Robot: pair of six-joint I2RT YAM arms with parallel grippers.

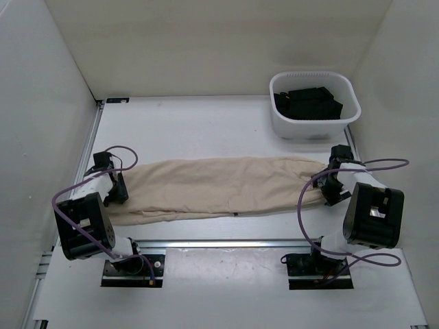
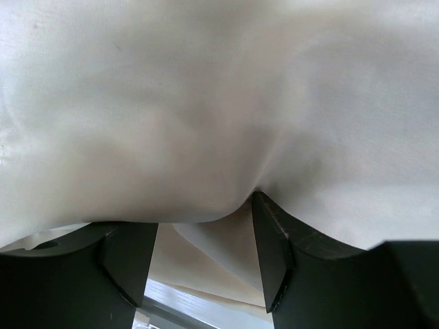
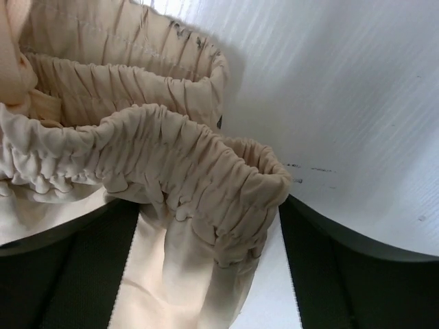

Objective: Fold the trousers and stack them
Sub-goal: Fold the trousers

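Observation:
The beige trousers (image 1: pixel 219 186) lie stretched left to right across the table. Their leg ends are at the left and the gathered waistband (image 3: pixel 178 171) is at the right. My left gripper (image 1: pixel 113 185) sits at the leg end. In the left wrist view its jaws (image 2: pixel 202 260) stand wide apart with pale cloth (image 2: pixel 206 103) draped over and between them. My right gripper (image 1: pixel 334 181) sits at the waistband end. In the right wrist view it is open (image 3: pixel 206 274), with a fold of the elastic waistband lying between the spread fingers.
A white basket (image 1: pixel 346 115) holding black garments (image 1: pixel 307 103) stands at the back right, just beyond the right arm. White walls enclose the table on the left, back and right. A metal rail (image 1: pixel 226 242) runs along the near edge by the arm bases.

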